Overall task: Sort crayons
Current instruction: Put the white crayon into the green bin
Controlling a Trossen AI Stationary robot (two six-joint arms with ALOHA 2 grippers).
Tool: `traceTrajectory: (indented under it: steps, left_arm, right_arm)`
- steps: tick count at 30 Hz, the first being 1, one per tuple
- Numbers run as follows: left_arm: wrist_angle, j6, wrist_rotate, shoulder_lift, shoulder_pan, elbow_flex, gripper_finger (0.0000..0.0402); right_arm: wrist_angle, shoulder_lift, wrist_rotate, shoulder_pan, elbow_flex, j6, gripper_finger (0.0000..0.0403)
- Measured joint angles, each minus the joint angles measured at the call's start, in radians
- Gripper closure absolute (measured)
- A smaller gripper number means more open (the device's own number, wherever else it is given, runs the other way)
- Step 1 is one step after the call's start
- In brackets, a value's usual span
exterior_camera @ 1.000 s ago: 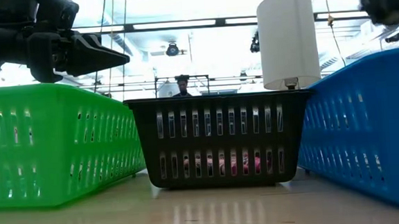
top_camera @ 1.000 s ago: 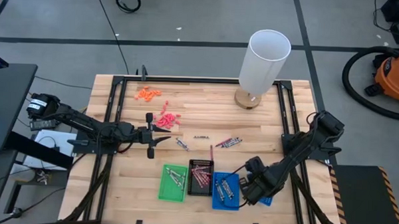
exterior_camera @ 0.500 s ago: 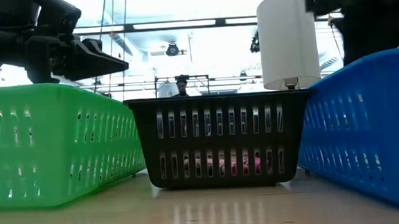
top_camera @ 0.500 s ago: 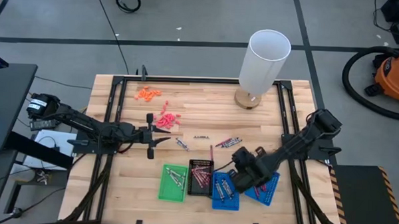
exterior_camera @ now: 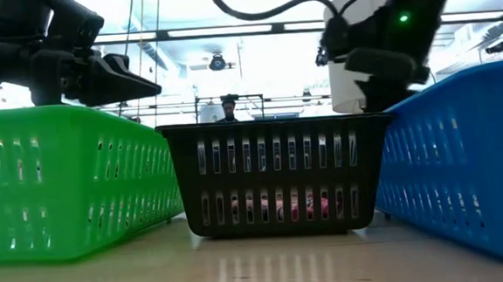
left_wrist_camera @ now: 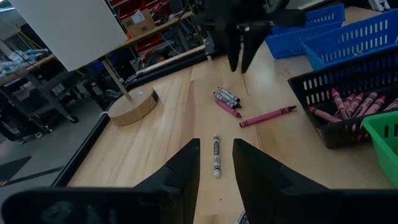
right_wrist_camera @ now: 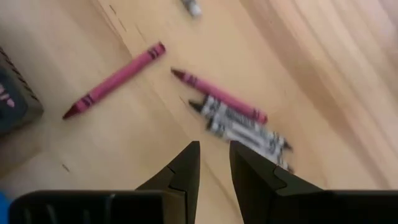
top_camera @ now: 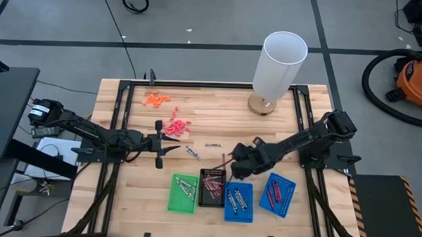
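Loose crayons lie on the wooden table: a small cluster of grey and maroon ones [top_camera: 242, 149] [right_wrist_camera: 239, 124], a pinkish-red one [right_wrist_camera: 115, 81] beside the black tray [top_camera: 212, 187], and single grey ones [top_camera: 212, 144] [left_wrist_camera: 216, 155]. My right gripper [top_camera: 235, 157] hovers just above the cluster, fingers narrowly open and empty [right_wrist_camera: 214, 149]. My left gripper [top_camera: 175, 147] waits left of the middle, narrowly open and empty, with a grey crayon ahead of its tips [left_wrist_camera: 216, 149]. More crayons lie in the green tray [top_camera: 183, 193], the black tray and a blue tray [top_camera: 238, 202].
A second blue tray [top_camera: 279, 194] lies at the near right. A tall white cylinder on a round wooden base [top_camera: 277, 64] stands at the far right. Bright orange bits [top_camera: 156, 98] and coral-pink bits [top_camera: 175, 126] lie at the far left. Black rails run along the table's sides.
My right gripper has swung from the near right, over the blue trays, toward the table's middle and far side, and now stands over the crayon cluster. The second blue tray, partly covered by that arm before, now shows whole.
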Motion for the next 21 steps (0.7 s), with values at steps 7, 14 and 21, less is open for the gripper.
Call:
traceTrajectory:
  steps: [7, 14, 21]
  left_arm:
    - [-0.019, -0.01, 0.0, 0.0, 0.0, 0.0, 0.0297]
    - [-0.052, -0.038, 0.0, 0.0, -0.001, 0.0, 0.0297]
    - [-0.06, -0.06, 0.0, 0.0, -0.001, 0.0, 0.0297]
  right_arm:
    - [0.123, 0.0, -0.001, -0.093, 0.0, -0.227, 0.0307]
    - [0.376, 0.0, -0.061, -0.179, -0.07, -0.437, 0.0307]
    - [0.761, 0.0, -0.115, -0.249, -0.212, -0.616, 0.0307]
